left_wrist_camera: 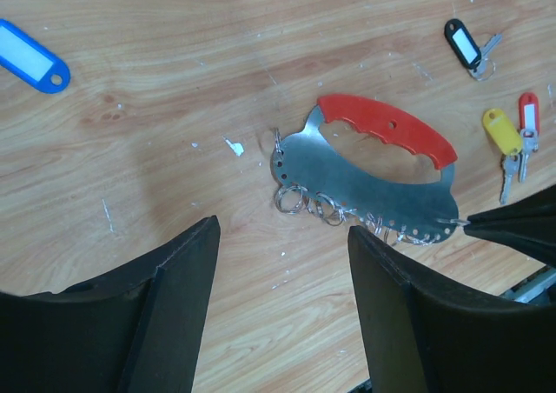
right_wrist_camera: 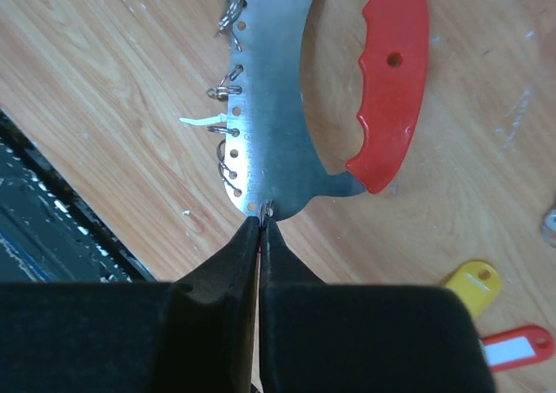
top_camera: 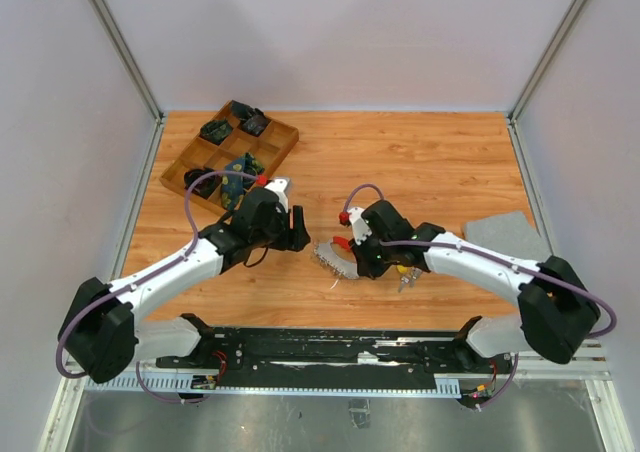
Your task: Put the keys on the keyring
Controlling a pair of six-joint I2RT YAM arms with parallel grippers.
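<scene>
The keyring (left_wrist_camera: 365,174), a silver plate with a curved red handle (left_wrist_camera: 387,130) and a row of small split rings, is being lifted off the wooden table. My right gripper (right_wrist_camera: 261,223) is shut on the end ring at the keyring's (right_wrist_camera: 274,106) corner. The left gripper (left_wrist_camera: 282,236) hovers open just short of the ring row, nothing between its fingers. Beside the keyring lie the keys: a yellow-headed key (left_wrist_camera: 502,134) and a red-headed key (left_wrist_camera: 528,115), the same yellow head (right_wrist_camera: 473,284) showing in the right wrist view. From above, the keyring (top_camera: 333,259) lies between both grippers.
A black-tagged key (left_wrist_camera: 463,43) lies beyond the red handle, and a blue tag (left_wrist_camera: 30,56) far to the left. A wooden compartment tray (top_camera: 282,135) with dark items stands at the back left. A grey pad (top_camera: 505,234) lies at the right.
</scene>
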